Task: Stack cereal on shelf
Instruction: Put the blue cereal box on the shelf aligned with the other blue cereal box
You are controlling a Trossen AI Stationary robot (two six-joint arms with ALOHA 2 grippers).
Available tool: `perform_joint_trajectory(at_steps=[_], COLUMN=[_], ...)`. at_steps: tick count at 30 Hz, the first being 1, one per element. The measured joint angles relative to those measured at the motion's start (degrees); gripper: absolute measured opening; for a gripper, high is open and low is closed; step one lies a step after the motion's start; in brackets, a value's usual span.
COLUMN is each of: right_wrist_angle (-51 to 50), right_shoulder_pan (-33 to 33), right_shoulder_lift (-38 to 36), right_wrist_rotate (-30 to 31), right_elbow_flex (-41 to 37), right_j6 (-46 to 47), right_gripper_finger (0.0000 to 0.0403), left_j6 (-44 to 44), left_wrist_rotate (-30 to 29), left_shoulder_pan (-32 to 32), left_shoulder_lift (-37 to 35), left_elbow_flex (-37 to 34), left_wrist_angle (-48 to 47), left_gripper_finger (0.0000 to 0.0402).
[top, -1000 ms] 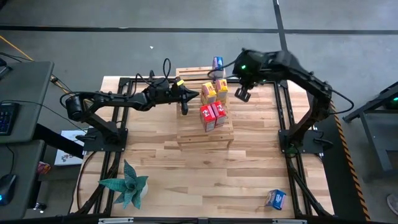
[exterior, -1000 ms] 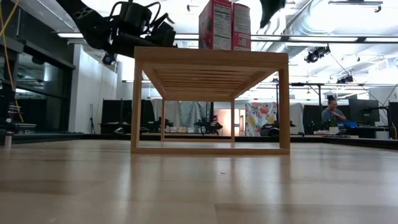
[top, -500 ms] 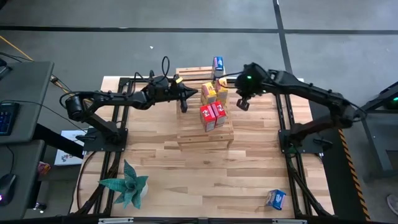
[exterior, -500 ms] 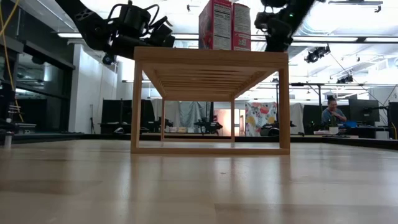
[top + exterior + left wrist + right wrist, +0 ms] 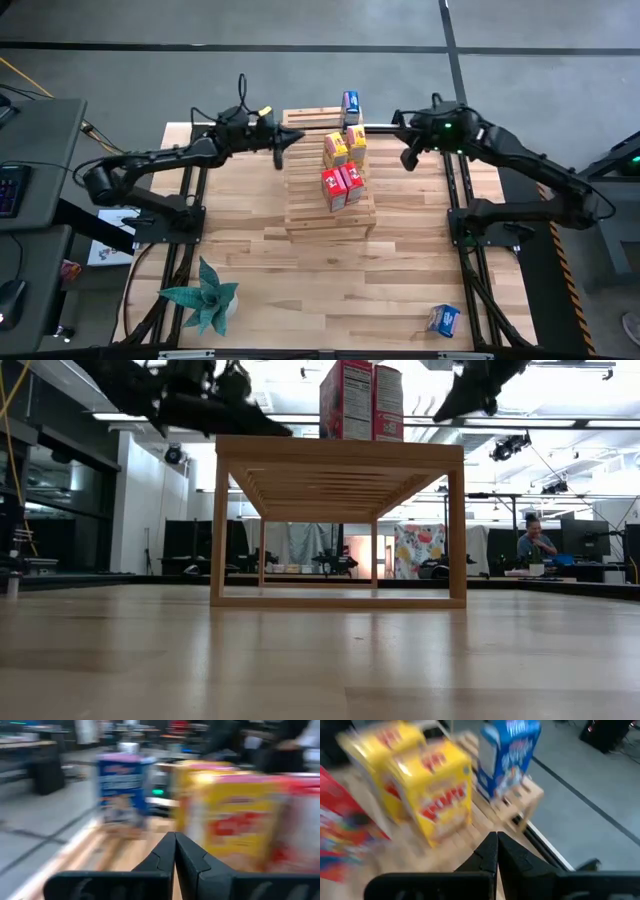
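— Wooden slatted shelf (image 5: 330, 205) sits mid-tabletop (image 5: 330, 290). Where are the arms?
— Both reach inward above its far end. Left gripper (image 5: 283, 152) is pinched closed and empty beside the shelf's left edge; right gripper (image 5: 407, 158) is likewise closed and empty, off the right edge.
— And the cereal?
— Two red boxes (image 5: 341, 186), two yellow boxes (image 5: 344, 148) and one blue box (image 5: 350, 101) stand on the shelf. Another blue box (image 5: 442, 319) lies on the tabletop's near right corner.
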Motion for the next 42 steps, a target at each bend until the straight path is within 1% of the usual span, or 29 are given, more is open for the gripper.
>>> perform_joint_trajectory(at_steps=[3,5,7,10,13,16,18,21,24,26,27,28,29,32,35,38,40,42], right_wrist_angle=[1.84,2.37,2.32,2.19,2.20,2.18,2.18,1.96,0.08,-0.95,-1.35,-2.38,-4.68,-12.99,-23.65,-33.69,-39.36,-44.37], right_shoulder_pan=[0.00,0.02,0.02,0.02,0.02,0.02,0.02,0.02,0.02,0.02,0.03,0.04,0.05,1.39,4.45,9.99,14.75,19.91], right_shoulder_lift=[-2.18,-3.15,-3.33,-3.31,-3.33,-3.33,-3.33,-3.33,-3.44,-3.42,-3.42,-3.41,-3.20,-1.31,2.11,5.94,8.38,10.21], right_wrist_rotate=[-1.37,-1.40,-1.41,-1.40,-1.31,-1.30,-2.01,-2.87,-5.05,-6.41,-6.86,-7.11,-7.26,-7.19,-9.01,-10.75,-10.87,-10.91], right_elbow_flex=[-0.02,-0.07,-0.07,-0.11,-0.11,-0.11,-0.11,-0.11,-0.11,-0.11,-0.10,0.19,1.09,5.97,12.34,17.25,19.09,19.58], right_j6=[1.05,1.01,-0.57,-2.42,-2.56,-2.10,0.02,7.29,10.89,12.82,13.77,15.09,16.39,21.36,28.33,38.24,45.60,53.34], right_gripper_finger=[0.0000,0.0000,0.0000,0.0000,0.0000,0.0000,0.0000,0.0004,0.0026,0.0052,0.0068,0.0084,0.0101,0.0149,0.0185,0.0203,0.0206,0.0206], left_j6=[1.44,2.41,2.45,2.53,4.45,7.46,10.39,11.94,12.02,12.39,12.78,12.97,12.81,12.11,11.37,7.89,5.25,3.06], left_wrist_rotate=[5.78,7.95,7.89,6.33,1.37,-7.29,-11.68,-16.80,-19.65,-21.18,-21.60,-21.80,-21.71,-20.21,-15.49,-9.69,-8.30,-8.25], left_shoulder_pan=[-2.04,-3.93,-6.48,-11.40,-16.89,-20.91,-21.77,-21.92,-20.89,-19.89,-19.21,-18.47,-17.75,-15.14,-12.41,-10.66,-10.19,-10.36], left_shoulder_lift=[-4.74,-8.57,-12.80,-18.70,-23.26,-25.69,-26.63,-26.78,-25.98,-25.34,-24.97,-24.55,-24.14,-23.13,-22.87,-22.91,-22.96,-22.95], left_elbow_flex=[0.00,0.00,0.00,0.00,0.00,0.07,0.07,0.07,0.07,0.07,0.07,0.07,0.07,-0.33,-3.93,-8.25,-10.79,-12.60], left_wrist_angle=[-5.45,-8.81,-12.33,-15.86,-17.38,-18.19,-18.96,-19.15,-20.01,-21.04,-21.73,-22.53,-23.19,-23.85,-19.80,-13.51,-10.02,-8.36], left_gripper_finger=[0.0000,0.0000,0.0000,0.0009,0.0033,0.0062,0.0077,0.0089,0.0084,0.0061,0.0041,0.0022,0.0012,0.0005,0.0002,0.0001,0.0001,0.0000])
